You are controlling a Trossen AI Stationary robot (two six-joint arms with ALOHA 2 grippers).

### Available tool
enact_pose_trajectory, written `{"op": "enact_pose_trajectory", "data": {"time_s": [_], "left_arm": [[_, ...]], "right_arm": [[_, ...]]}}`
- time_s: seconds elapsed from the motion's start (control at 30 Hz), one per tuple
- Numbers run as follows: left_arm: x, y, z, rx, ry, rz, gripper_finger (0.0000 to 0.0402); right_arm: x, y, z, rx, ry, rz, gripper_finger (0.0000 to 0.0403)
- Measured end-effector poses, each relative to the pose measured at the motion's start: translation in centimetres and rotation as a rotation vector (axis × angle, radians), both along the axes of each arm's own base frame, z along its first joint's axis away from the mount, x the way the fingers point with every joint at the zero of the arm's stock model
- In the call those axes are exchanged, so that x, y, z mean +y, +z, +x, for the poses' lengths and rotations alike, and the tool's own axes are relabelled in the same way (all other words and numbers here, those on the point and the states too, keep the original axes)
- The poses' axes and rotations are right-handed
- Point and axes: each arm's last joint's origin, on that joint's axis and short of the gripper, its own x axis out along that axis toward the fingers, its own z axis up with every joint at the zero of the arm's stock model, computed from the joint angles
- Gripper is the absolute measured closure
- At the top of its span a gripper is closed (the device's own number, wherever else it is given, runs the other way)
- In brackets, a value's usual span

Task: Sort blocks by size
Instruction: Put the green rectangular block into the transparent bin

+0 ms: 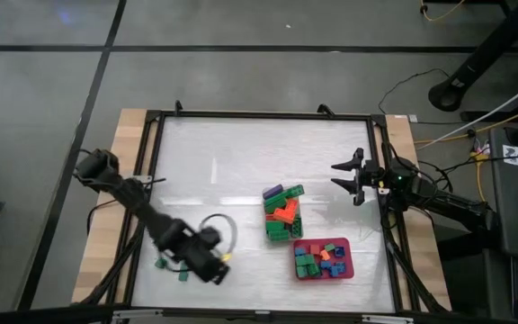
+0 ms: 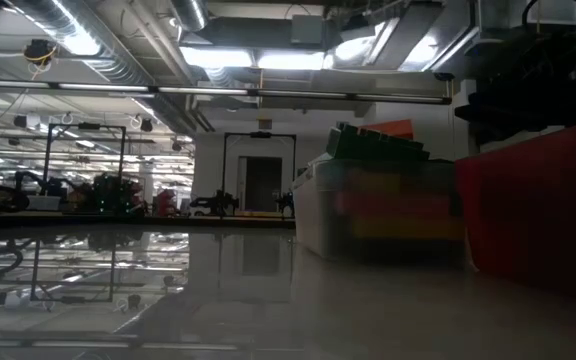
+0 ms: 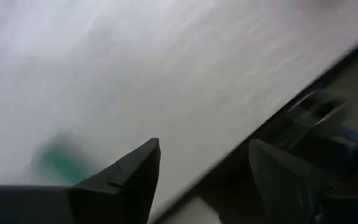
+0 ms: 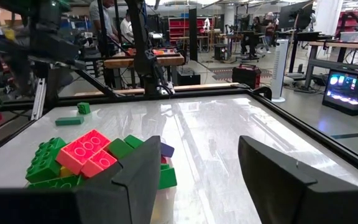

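The white tabletop (image 1: 241,171) lay framed by black rails, and most of its surface stood bare. Near its middle, toward my right side, the clear tub (image 1: 283,216) held a heap of blocks (image 1: 282,212): green bars, an orange one, a purple one on the far edge. In my right wrist view the heap (image 4: 86,155) showed green bricks around a bright pink-red one. Just beside the tub, nearer the front edge, the red tray (image 1: 324,259) carried a shallower layer of small green, blue and red blocks.

My right end effector (image 1: 349,177) hung above the tabletop's right side, apart from the tub, its fingers (image 4: 135,180) spread with nothing between them.

My left end effector (image 1: 214,265) was moving fast over the front left corner, fingers (image 3: 132,174) spread wide and empty, close to the black rail. Two loose green blocks lay on the tabletop there: a small one (image 1: 160,264) near the left rail and another (image 1: 184,275) just beside my left wrist. From the right wrist they (image 4: 70,120) showed far off, a flat bar and a short square brick near it. A blurred green patch (image 3: 61,160) lay just beyond my left finger.
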Motion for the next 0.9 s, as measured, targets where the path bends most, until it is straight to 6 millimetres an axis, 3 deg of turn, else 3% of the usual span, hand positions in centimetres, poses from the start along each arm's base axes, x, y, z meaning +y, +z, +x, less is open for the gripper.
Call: {"op": "enact_pose_trajectory", "data": {"time_s": [0.17, 0.33, 0.57, 0.9], "left_arm": [[-1.5, -0.2, -4.1, 0.261, 0.188, -0.042, 0.0172], [-2.6, -2.0, -6.3, 0.323, 0.319, -0.023, 0.0173], [-2.7, -6.1, -7.6, 0.302, 0.380, -0.035, 0.0173], [-1.9, -9.7, -8.2, 0.281, 0.394, -0.080, 0.0173]], "right_arm": [[0.0, 0.0, 0.0, 0.000, 0.000, 0.000, 0.0189], [0.0, 0.0, 0.0, 0.000, 0.000, 0.000, 0.0189], [0.0, 0.0, 0.0, 0.000, 0.000, 0.000, 0.0189], [0.0, 0.0, 0.0, 0.000, 0.000, 0.000, 0.0189]]}}
